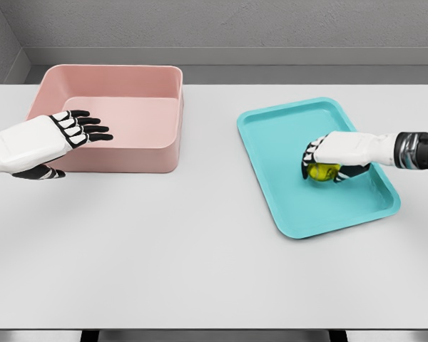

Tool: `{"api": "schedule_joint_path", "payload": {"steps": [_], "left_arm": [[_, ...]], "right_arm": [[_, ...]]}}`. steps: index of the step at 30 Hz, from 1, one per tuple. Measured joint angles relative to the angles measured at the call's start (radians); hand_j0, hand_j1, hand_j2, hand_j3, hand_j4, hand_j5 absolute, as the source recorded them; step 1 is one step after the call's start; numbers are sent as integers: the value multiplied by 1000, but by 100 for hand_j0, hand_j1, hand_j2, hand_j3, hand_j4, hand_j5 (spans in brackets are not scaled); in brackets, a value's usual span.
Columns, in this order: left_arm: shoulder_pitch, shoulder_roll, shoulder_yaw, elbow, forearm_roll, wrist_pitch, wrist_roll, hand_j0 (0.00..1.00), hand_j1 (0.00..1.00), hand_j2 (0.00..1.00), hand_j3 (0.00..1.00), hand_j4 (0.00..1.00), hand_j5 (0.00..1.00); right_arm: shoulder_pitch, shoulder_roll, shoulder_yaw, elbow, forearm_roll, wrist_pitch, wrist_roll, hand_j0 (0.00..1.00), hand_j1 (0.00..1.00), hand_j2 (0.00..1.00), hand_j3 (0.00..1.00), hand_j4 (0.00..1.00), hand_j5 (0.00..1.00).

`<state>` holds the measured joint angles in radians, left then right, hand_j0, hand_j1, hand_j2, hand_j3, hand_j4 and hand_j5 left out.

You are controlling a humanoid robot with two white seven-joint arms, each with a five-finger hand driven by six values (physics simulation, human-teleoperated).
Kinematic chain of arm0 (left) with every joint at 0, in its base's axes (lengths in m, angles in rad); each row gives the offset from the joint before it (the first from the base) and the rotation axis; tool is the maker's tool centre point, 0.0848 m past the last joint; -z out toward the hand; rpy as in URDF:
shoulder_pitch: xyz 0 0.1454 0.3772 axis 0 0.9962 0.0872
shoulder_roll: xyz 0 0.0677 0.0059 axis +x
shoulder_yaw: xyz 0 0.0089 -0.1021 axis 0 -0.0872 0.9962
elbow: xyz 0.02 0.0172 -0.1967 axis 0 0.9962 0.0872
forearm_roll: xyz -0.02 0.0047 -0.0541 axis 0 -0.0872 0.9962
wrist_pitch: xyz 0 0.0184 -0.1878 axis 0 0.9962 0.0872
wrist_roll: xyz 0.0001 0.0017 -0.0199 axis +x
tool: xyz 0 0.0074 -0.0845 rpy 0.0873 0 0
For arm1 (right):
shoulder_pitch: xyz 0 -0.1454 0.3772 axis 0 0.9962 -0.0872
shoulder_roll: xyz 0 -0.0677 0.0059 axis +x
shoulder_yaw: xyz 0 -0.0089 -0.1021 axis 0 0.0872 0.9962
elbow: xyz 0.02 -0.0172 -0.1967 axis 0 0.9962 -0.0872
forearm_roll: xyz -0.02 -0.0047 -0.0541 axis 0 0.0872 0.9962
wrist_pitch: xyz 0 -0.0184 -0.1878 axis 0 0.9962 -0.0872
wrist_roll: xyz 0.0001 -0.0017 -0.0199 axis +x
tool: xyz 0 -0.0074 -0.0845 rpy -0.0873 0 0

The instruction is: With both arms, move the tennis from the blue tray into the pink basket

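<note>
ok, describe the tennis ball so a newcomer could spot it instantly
Find the blue tray on the right of the white table. Near its middle, the right hand curls over the tennis ball. It is the only yellow-green object, and the only round one.

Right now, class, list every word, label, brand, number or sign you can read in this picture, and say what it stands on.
None can be read: the pink basket, the blue tray, the table and both arms show no writing. The ball is mostly hidden under the right robot hand, so any print there cannot be told.
</note>
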<state>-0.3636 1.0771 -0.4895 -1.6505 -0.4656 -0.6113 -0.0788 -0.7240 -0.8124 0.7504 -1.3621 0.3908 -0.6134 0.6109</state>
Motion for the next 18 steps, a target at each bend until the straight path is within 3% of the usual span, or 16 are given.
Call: {"api": "schedule_joint_path", "payload": {"steps": [18], "left_arm": [[6, 5, 1, -19, 0, 0, 0, 100, 100, 100, 100, 100, 100]], "right_arm": [[8, 2, -27, -224, -14, -1, 0, 49, 49, 49, 49, 49, 49]]}}
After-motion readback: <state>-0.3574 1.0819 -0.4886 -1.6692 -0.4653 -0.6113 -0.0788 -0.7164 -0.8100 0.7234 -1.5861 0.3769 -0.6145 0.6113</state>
